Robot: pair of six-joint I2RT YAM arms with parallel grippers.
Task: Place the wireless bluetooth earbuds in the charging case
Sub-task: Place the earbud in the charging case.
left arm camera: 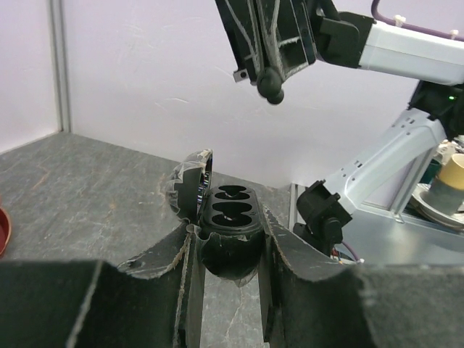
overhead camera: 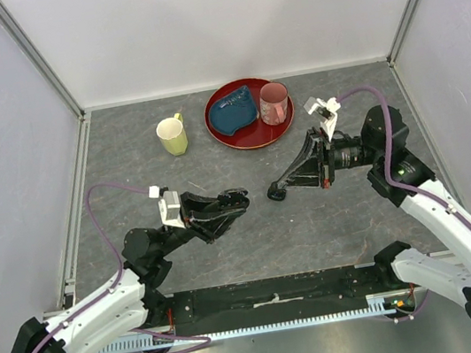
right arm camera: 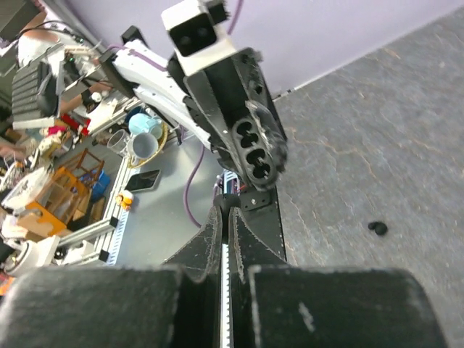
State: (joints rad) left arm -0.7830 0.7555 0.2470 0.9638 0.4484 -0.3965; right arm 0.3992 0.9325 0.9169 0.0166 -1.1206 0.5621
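Note:
My left gripper [overhead camera: 234,202] is shut on an open black charging case [left arm camera: 230,212] and holds it above the table, its lid [left arm camera: 191,185] swung up to the left. The case's dark slots face up; what they hold I cannot tell. My right gripper [overhead camera: 275,193] is shut on a tiny black earbud [right arm camera: 231,202], which hangs a short way from the case [right arm camera: 255,148]. In the left wrist view the earbud [left arm camera: 272,88] hangs above the case. Another earbud [right arm camera: 376,228] lies on the table.
A red plate [overhead camera: 252,136] at the back holds a dark blue piece [overhead camera: 233,112] and a pink mug [overhead camera: 273,103]. A pale yellow mug [overhead camera: 173,136] stands to its left. White walls enclose the grey table [overhead camera: 263,235].

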